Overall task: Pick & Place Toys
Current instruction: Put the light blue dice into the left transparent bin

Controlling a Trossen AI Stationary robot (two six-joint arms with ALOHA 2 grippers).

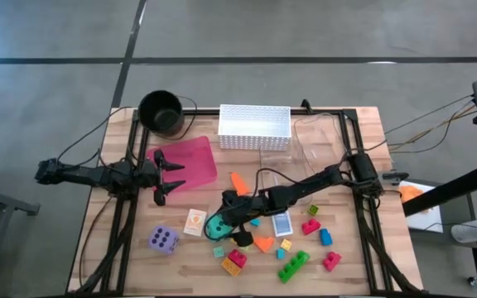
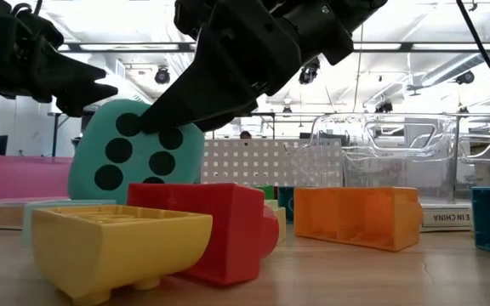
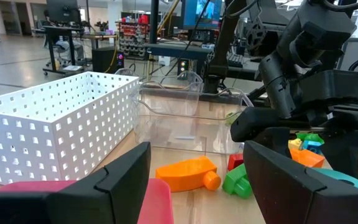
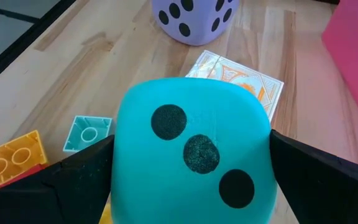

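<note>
The wooden counter [image 1: 338, 281] carries all items. A white perforated basket [image 1: 254, 127] stands at the middle of the far edge, with a clear plastic bin [image 1: 305, 141] just beside it and a black pot [image 1: 161, 112] near the far left corner. A pink flat tray [image 1: 186, 161] lies in front of the pot.

The right gripper [image 1: 224, 222] reaches across from the right edge to the counter's centre, its fingers spread wide and clamped on either side of the teal die [image 4: 191, 165]; the low view shows the die tilted, at or just above the surface, contact unclear.

The left gripper [image 1: 166, 176] hangs over the tray's left edge, fingers partly apart and holding nothing.

The purple die [image 1: 163, 239] sits toward the near left, well apart from the teal one. A patterned card [image 1: 194, 222] lies between the two dice.

Small blocks are scattered near the near edge: an orange block [image 1: 264, 243], a green block [image 1: 292, 265], a red block [image 1: 235, 258] and a blue block [image 1: 325, 237].
</note>
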